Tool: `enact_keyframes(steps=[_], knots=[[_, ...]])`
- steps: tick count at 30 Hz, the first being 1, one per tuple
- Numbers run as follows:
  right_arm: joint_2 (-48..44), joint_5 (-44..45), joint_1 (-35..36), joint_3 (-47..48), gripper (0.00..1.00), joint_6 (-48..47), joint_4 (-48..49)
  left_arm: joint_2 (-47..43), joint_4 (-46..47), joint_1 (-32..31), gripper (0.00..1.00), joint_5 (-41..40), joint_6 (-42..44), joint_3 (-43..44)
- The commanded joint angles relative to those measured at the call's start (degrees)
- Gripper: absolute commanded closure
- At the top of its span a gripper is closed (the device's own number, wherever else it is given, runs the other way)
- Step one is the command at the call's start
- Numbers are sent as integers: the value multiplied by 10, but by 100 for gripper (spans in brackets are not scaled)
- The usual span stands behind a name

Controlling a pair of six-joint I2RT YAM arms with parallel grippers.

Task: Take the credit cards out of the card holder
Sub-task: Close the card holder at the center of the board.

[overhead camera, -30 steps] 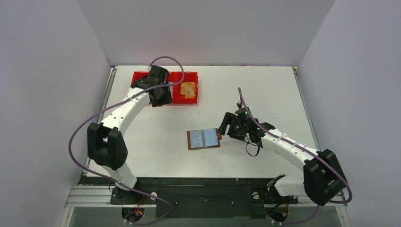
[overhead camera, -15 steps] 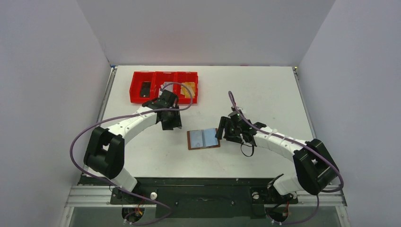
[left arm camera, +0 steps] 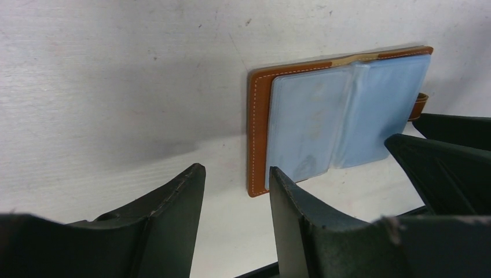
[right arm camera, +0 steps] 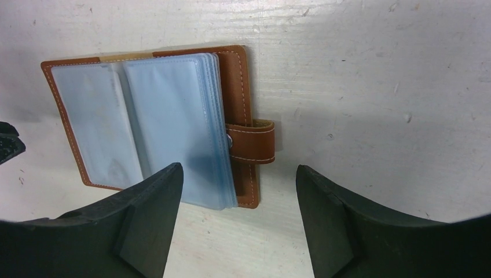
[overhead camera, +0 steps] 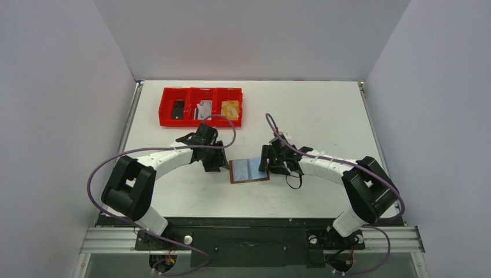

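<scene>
Likely lab: plain-walled test table (overhead camera: 324, 110).

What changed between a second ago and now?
The left gripper left the red tray and swung over to the left edge of the card holder; the right gripper edged left to its strap side. Neither took hold of anything; both are open. The card holder stayed open in place; the tray is unmoved.

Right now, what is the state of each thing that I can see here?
card holder: open, lying flat.
red tray: something in each of its three compartments.
left gripper: open, empty.
right gripper: open, empty.
</scene>
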Motion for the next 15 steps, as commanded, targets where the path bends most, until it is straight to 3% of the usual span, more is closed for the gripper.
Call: enact_keyframes(steps=[1, 7, 15], knots=[[17, 20, 11, 30, 33, -12, 14, -17, 63, -2, 57, 38, -14, -8], [39, 34, 17, 39, 36, -7, 9, -7, 70, -2, 57, 50, -14, -13], [54, 35, 23, 41, 53, 0, 5, 12, 68, -2, 57, 40, -8, -16]])
